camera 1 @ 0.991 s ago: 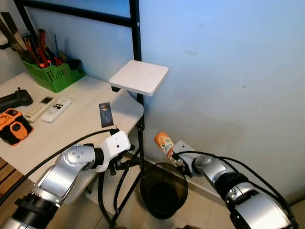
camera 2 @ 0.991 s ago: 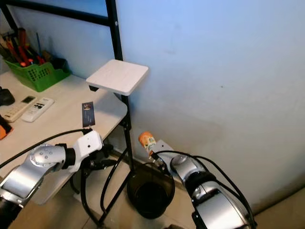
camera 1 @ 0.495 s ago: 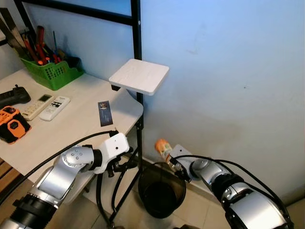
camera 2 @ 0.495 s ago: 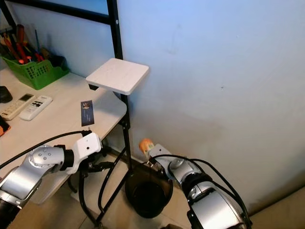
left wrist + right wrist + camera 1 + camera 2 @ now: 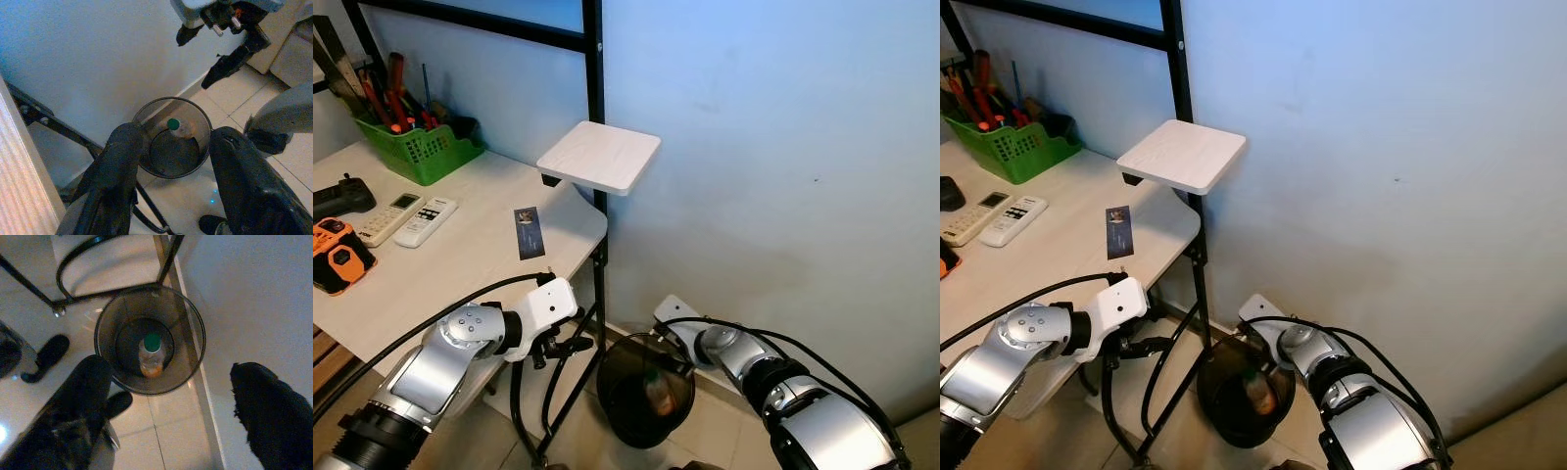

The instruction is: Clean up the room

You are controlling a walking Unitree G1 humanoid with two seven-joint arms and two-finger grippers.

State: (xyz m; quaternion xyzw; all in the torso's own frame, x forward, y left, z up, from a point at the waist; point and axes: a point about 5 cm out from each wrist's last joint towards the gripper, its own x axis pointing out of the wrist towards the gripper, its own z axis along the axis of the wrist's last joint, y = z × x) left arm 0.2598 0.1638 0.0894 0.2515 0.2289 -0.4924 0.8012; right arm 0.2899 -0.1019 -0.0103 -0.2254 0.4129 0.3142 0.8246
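bottle tilted inside bin. right gripper above, fingers apart, empty. left gripper open nearby. lift straight up, avoid rim.

Pale blue wall catches soft light, beige tiled floor below, white desk on black frame at left.

head views bright and sharp with even bluish light; wrist views dim, grainy
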